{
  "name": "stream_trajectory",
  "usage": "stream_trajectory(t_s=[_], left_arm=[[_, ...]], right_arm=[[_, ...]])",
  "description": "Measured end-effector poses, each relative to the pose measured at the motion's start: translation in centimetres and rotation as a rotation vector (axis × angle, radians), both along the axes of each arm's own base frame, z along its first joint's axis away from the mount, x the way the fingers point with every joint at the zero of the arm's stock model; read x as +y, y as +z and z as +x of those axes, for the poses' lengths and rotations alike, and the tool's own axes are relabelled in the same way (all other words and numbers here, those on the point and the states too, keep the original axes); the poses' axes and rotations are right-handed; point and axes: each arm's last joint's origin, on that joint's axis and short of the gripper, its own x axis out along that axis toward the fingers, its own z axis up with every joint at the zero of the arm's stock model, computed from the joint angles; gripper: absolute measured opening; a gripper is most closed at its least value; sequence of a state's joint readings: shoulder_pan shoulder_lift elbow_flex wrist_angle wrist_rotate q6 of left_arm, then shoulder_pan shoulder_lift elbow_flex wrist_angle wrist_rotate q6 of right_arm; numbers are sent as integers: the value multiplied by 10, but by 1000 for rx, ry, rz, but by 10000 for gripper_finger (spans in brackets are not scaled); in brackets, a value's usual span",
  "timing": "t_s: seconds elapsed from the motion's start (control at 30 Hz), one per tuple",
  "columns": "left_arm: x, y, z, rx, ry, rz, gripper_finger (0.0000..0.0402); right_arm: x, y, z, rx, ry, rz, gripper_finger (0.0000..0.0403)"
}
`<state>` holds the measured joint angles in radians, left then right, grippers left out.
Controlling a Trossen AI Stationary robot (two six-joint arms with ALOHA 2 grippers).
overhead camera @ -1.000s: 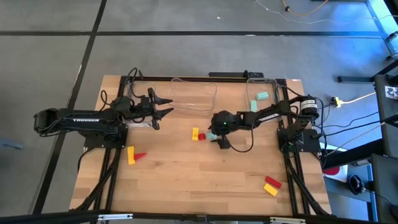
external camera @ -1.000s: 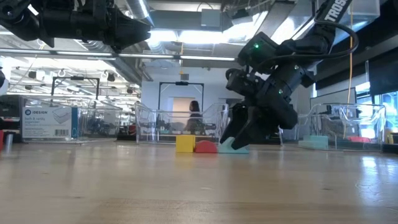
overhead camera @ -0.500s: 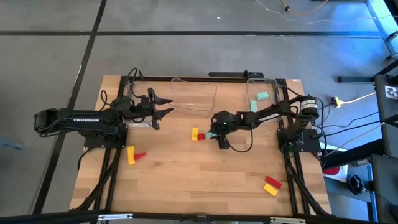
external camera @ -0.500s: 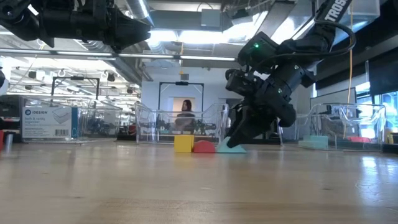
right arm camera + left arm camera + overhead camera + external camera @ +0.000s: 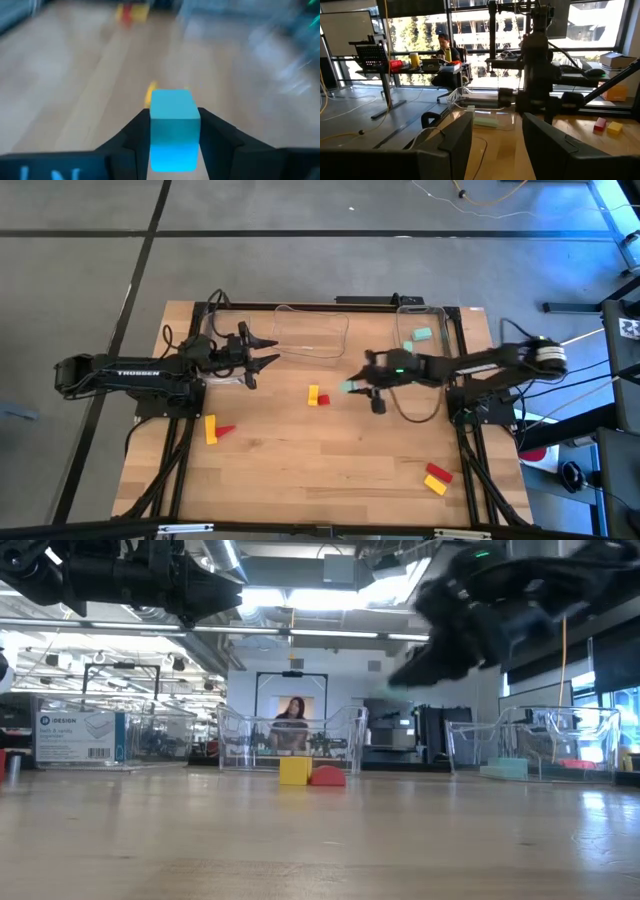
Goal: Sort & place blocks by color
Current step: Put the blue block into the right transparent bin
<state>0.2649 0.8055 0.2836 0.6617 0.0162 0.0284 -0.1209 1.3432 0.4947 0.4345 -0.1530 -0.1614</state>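
Note:
My right gripper (image 5: 352, 386) is shut on a light teal block (image 5: 173, 127), high above the middle of the table; it is blurred in the low view (image 5: 405, 672). A yellow block (image 5: 313, 393) and a red block (image 5: 322, 399) lie together on the table just left of it, and also show in the low view (image 5: 295, 771). My left gripper (image 5: 272, 350) is open and empty, raised at the far left beside a clear bin (image 5: 312, 330); its fingers frame the left wrist view (image 5: 497, 145). My right gripper pinches the teal block by two opposite sides (image 5: 155, 135) between its two fingers (image 5: 134, 137). The fingers come from the table's right, slanting slightly down. The block is lifted clear of the table.
Two teal blocks (image 5: 420, 335) lie in the clear bin at the far right (image 5: 440, 315). A yellow block (image 5: 210, 428) and a red one (image 5: 226, 430) lie at the near left. A red block (image 5: 438, 472) and a yellow one (image 5: 434, 485) lie at the near right.
My right gripper has risen from the table with the teal block, which stood beside the red and yellow pair and now hangs clear. The gripper has tipped from pointing down to slanting toward the table's left, and its wrist has drawn back to the right.

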Motion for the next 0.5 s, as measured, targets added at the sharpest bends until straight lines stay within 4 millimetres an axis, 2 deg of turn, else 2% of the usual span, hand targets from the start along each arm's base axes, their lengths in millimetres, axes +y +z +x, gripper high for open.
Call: stream_trajectory(t_s=[0.1, 0.2, 0.27, 0.5], left_arm=[[0, 0, 0, 0, 1, 0, 165], [0, 0, 0, -3, 1, 1, 165], [0, 0, 0, -4, 0, 2, 165], [0, 0, 0, -3, 1, 7, 165]], right_arm=[[0, 6, -19, -234, -82, -30, 130], [-1, 18, -28, -418, -149, -70, 130], [-2, 26, -29, -486, -160, -93, 130], [-11, 58, -16, -561, -181, -192, 130]])
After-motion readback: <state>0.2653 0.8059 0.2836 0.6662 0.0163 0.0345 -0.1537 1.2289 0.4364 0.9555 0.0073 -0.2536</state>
